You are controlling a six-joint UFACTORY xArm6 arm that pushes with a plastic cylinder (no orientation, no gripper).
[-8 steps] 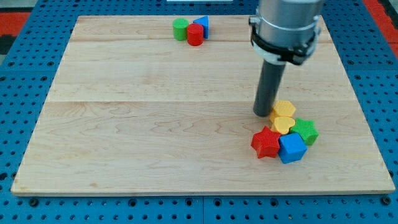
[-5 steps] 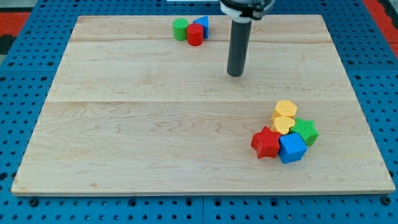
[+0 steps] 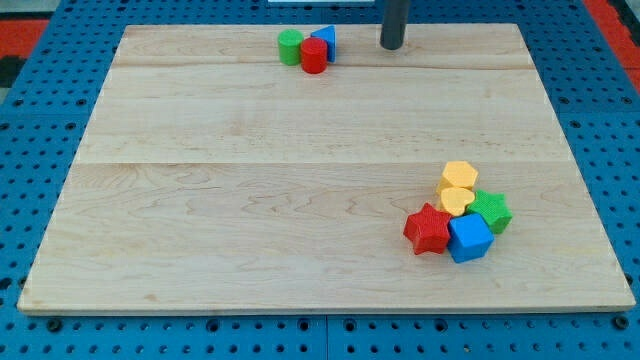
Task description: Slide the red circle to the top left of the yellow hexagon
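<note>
The red circle (image 3: 314,56) stands near the view's top edge of the wooden board (image 3: 250,200), touching a green circle (image 3: 290,46) on its left and a blue triangle (image 3: 325,40) behind it. The yellow hexagon (image 3: 459,175) lies at the view's lower right, at the top of a cluster of blocks. My tip (image 3: 391,46) is near the view's top, to the right of the red circle and apart from it, far above the yellow hexagon.
Below the yellow hexagon lie a yellow heart (image 3: 456,200), a green star (image 3: 491,211), a red star (image 3: 428,229) and a blue cube (image 3: 469,238), packed together. A blue perforated table (image 3: 40,330) surrounds the board.
My tip has moved from beside the yellow hexagon up toward the view's top and slightly left, ending to the right of the red circle. No block has moved.
</note>
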